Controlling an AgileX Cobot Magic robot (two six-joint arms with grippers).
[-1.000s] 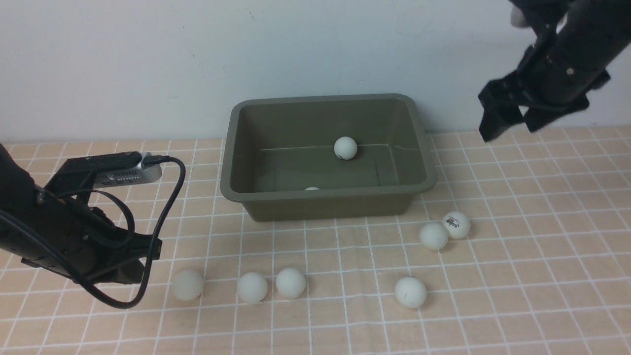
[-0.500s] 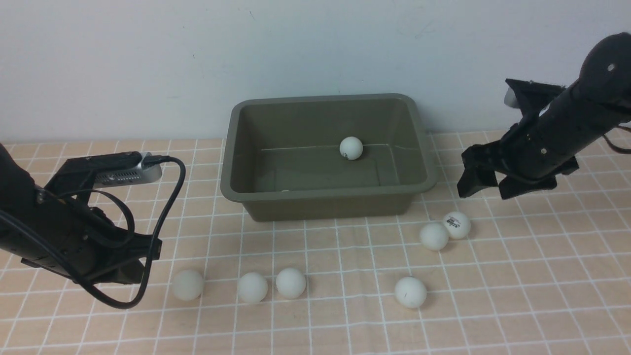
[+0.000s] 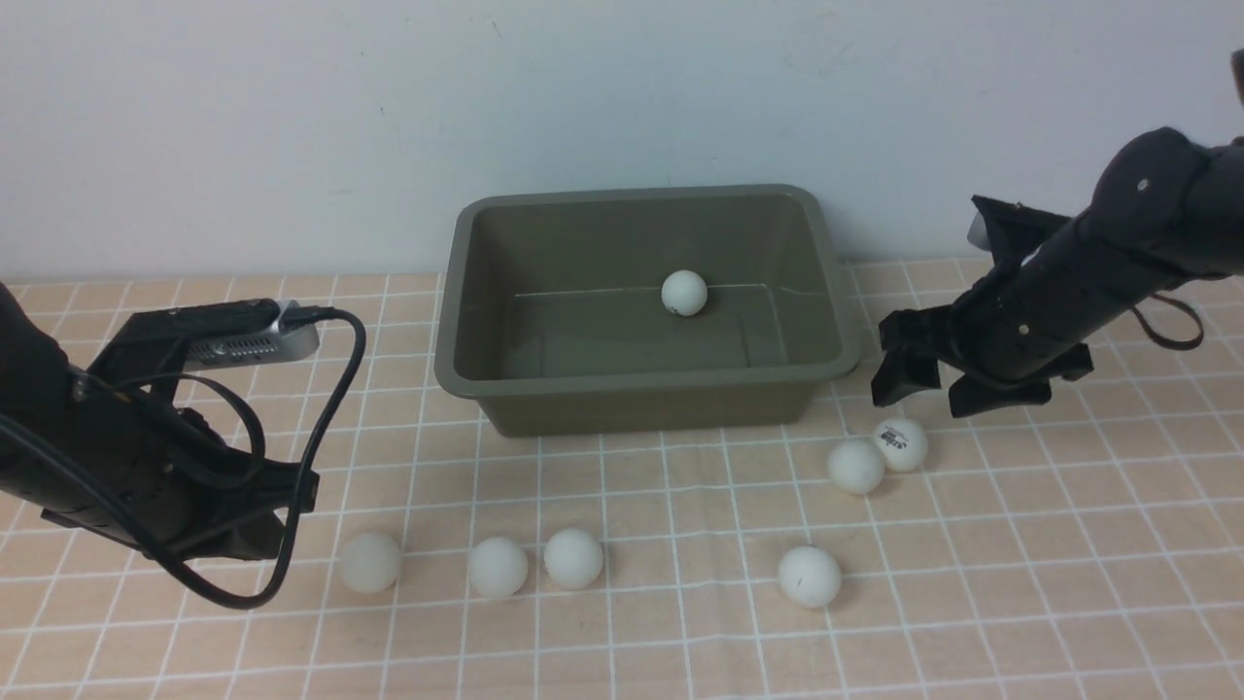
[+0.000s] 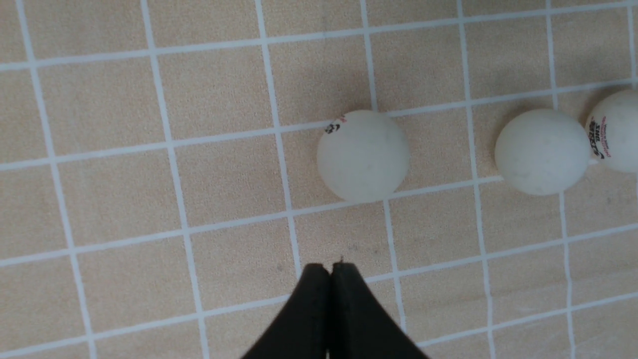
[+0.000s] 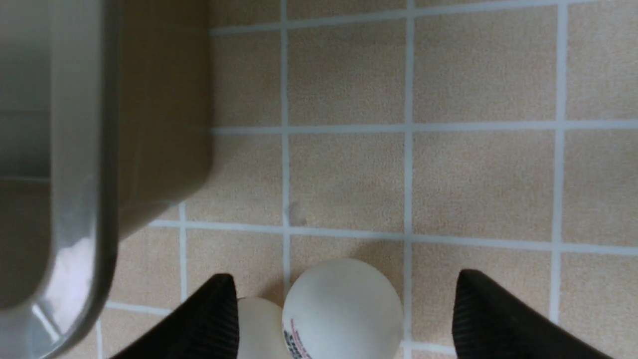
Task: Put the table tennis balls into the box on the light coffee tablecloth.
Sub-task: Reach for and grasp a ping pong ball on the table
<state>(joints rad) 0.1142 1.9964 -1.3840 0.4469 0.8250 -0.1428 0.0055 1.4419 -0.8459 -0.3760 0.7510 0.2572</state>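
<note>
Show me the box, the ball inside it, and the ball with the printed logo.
box [image 3: 641, 382]: front view, on its near rim.
ball inside the box [image 3: 683, 293]: front view, centre of the ball.
ball with the printed logo [image 3: 901, 443]: front view, centre of the ball.

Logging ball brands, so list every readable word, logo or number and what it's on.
Ball with dark logo, rightmost: too blurred to read.
Leftmost ball: tiny mark, unreadable.
Third ball from left: red-and-dark lettering, too small.
No other text visible.
</note>
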